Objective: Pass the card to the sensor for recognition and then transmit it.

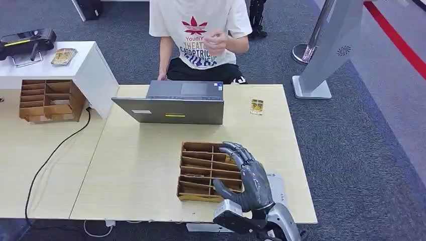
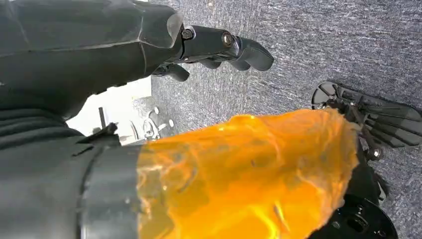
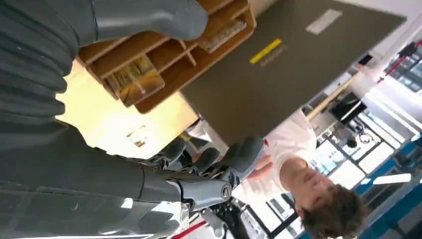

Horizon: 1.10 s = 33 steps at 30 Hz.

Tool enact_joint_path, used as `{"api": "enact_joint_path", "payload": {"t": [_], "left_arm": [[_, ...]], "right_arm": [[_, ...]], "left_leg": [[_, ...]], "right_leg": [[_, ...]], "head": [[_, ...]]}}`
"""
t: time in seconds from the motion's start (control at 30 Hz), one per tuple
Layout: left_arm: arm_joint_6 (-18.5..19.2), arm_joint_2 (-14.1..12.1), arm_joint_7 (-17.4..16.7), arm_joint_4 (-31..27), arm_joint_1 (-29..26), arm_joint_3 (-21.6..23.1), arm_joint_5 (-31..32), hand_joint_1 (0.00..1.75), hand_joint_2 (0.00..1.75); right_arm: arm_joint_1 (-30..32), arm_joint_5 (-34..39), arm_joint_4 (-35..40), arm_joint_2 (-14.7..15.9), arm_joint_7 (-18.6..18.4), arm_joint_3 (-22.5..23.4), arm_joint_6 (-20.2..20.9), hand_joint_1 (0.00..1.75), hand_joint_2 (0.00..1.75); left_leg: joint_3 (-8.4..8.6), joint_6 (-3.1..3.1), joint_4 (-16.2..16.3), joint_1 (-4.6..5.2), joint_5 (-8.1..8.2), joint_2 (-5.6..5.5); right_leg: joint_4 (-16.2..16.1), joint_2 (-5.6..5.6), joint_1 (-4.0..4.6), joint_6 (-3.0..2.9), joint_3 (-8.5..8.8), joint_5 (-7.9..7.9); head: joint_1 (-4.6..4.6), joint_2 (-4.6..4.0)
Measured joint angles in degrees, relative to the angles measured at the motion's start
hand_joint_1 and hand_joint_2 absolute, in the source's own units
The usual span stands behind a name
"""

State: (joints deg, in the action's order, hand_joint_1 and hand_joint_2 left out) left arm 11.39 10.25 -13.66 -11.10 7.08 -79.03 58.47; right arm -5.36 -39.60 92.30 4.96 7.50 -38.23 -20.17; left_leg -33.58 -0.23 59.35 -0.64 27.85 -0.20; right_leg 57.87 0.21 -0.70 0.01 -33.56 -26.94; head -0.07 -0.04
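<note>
The right hand (image 1: 247, 176) hovers over the right side of the wooden card tray (image 1: 201, 171) at lower centre of the head view, fingers spread and slightly curled, holding nothing. In the right wrist view a card (image 3: 135, 79) lies in one compartment of the tray, near the thumb; whether it is touched cannot be told. A second card (image 1: 256, 106) lies flat on the bench (image 1: 140, 165) at upper right of the tray, beside the laptop (image 1: 173, 103). The left hand (image 2: 219, 47) hangs over the carpet, fingers loosely curled; it is open. A person (image 1: 201, 35) sits behind the laptop.

Step in hand, by judgement: acquisition of a card from the tray; presentation to the sensor is not yet begun. The next move calls for lowering the fingers into the compartment and pinching the card's edge without shifting the tray.
</note>
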Motion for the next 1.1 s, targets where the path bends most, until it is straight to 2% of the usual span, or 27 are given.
{"api": "enact_joint_path", "payload": {"t": [0.03, 0.13, 0.23, 0.3, 0.33, 0.4, 0.43, 0.67, 0.7, 0.73, 1.1], "left_arm": [[0.0, 0.0, 0.0, 0.0, 0.0, 0.0, 0.0, 0.0, 0.0], [0.0, 0.0, 0.0, 0.0, 0.0, 0.0, 0.0, 0.0, 0.0], [0.0, 0.0, 0.0, 0.0, 0.0, 0.0, 0.0, 0.0, 0.0], [0.0, 0.0, 0.0, 0.0, 0.0, -0.1, 0.0, 0.0, 0.0], [0.0, 0.0, 0.0, 0.0, 0.0, -0.1, 0.0, 0.0, 0.0], [0.0, 0.0, 0.0, 0.0, 0.0, -0.1, 0.0, 0.0, 0.0], [0.0, 0.0, 0.0, 0.0, 0.0, -0.1, 0.0, 0.0, 0.0], [0.0, 0.0, 0.0, 0.0, 0.0, -0.1, 0.1, 0.0, 0.0], [0.0, 0.0, 0.0, 0.0, 0.0, -0.1, 0.1, 0.0, 0.0], [0.0, 0.0, 0.0, 0.0, 0.0, 0.0, 0.1, 0.0, 0.0], [-0.1, 0.0, 0.0, 0.0, 0.0, 0.0, 0.2, 0.0, 0.0]], "right_arm": [[0.0, -0.1, -0.3, 0.1, -0.2, -0.7, 0.3, 0.73, 1.75], [-0.1, -1.4, -1.2, 0.2, -1.0, -2.5, 0.5, 1.03, 1.75], [-0.5, -2.7, -3.1, 0.3, -1.8, -4.4, 0.4, 1.01, 1.75], [-0.5, -3.5, -4.3, 0.4, -2.2, -5.7, 0.2, 0.91, 1.75], [-0.5, -3.8, -4.8, 0.4, -2.4, -6.1, 0.0, 0.99, 1.75], [-0.6, -4.3, -5.7, 0.5, -2.8, -6.7, -0.3, 0.99, 1.75], [-0.5, -4.7, -6.1, 0.6, -3.0, -7.0, -0.5, 0.93, 1.75], [-0.6, -6.6, -7.7, 1.0, -4.5, -7.5, -1.7, 0.77, 1.75], [-0.6, -6.8, -8.0, 1.1, -4.6, -7.5, -2.0, 0.77, 1.75], [-0.7, -7.0, -8.2, 1.1, -4.6, -7.5, -2.3, 0.86, 1.75], [-1.3, -9.1, -9.6, 1.6, -5.7, -7.4, -4.2, 0.79, 1.75]], "left_leg": [[0.0, 0.0, 0.0, 0.0, 0.0, 0.0], [0.0, 0.0, 0.0, 0.0, 0.0, 0.0], [0.0, 0.0, 0.0, 0.0, 0.0, 0.0], [-0.01, 0.0, 0.0, 0.0, 0.0, 0.0], [-0.01, 0.0, 0.0, 0.0, 0.0, -0.01], [-0.01, 0.0, 0.0, 0.0, 0.0, -0.01], [-0.01, 0.0, 0.0, 0.0, 0.0, -0.01], [-0.01, 0.0, 0.0, 0.0, 0.0, -0.01], [0.0, 0.0, 0.0, 0.0, 0.0, -0.01], [0.0, 0.0, 0.0, 0.0, 0.0, -0.01], [0.0, 0.0, 0.0, 0.0, 0.0, 0.0]], "right_leg": [[0.0, 0.0, 0.0, -0.01, 0.0, 0.0], [0.0, -0.01, 0.0, -0.03, 0.0, -0.02], [0.0, 0.0, 0.0, -0.03, 0.0, -0.03], [0.0, -0.01, 0.0, -0.03, 0.0, -0.03], [0.0, -0.01, 0.0, -0.03, 0.0, -0.03], [0.0, -0.01, 0.0, -0.03, 0.0, -0.03], [0.0, -0.01, 0.0, -0.03, 0.0, -0.03], [0.0, -0.01, 0.0, -0.03, 0.0, -0.03], [0.0, -0.01, 0.0, -0.03, 0.0, -0.03], [0.0, -0.01, 0.0, -0.03, 0.0, -0.03], [0.0, 0.0, 0.0, -0.03, 0.0, -0.03]], "head": [[0.0, 0.0], [0.0, 0.0], [0.0, 0.0], [0.0, 0.0], [-0.02, 0.0], [0.0, 0.0], [0.0, 0.0], [0.0, 0.0], [0.0, 0.0], [0.0, 0.0], [0.0, 0.0]]}}
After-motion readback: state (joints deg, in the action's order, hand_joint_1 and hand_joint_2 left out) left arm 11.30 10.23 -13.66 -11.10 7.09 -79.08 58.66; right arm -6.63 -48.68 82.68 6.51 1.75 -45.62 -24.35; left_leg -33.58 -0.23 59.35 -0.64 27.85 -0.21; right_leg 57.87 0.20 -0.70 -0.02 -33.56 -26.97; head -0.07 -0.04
